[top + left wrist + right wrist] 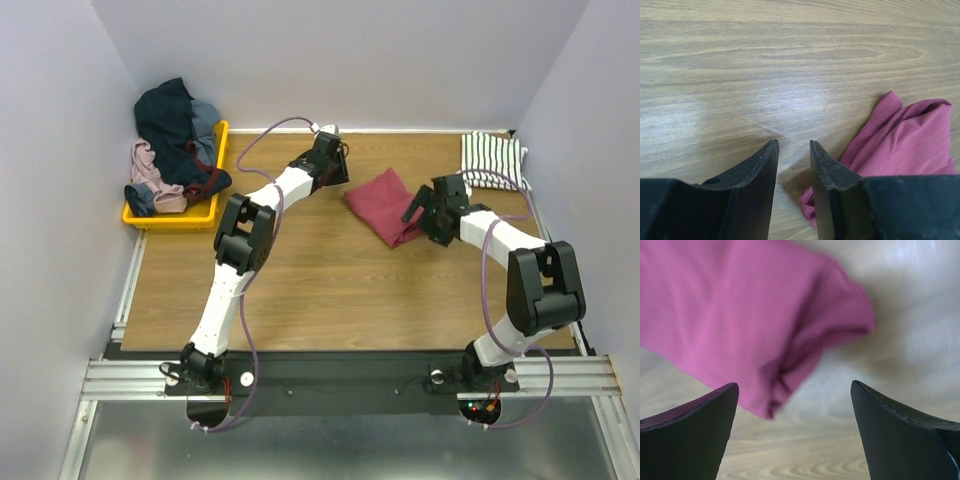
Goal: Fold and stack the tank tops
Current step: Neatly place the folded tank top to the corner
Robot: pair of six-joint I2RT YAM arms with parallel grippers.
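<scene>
Red tank top folded mid-table, striped top folded, far corner

Pale lilac walls; wood-grain tabletop; metal rails.

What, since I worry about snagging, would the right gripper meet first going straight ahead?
Probably the dark red tank top, its edge just ahead of the right gripper; depth is unclear.
</scene>
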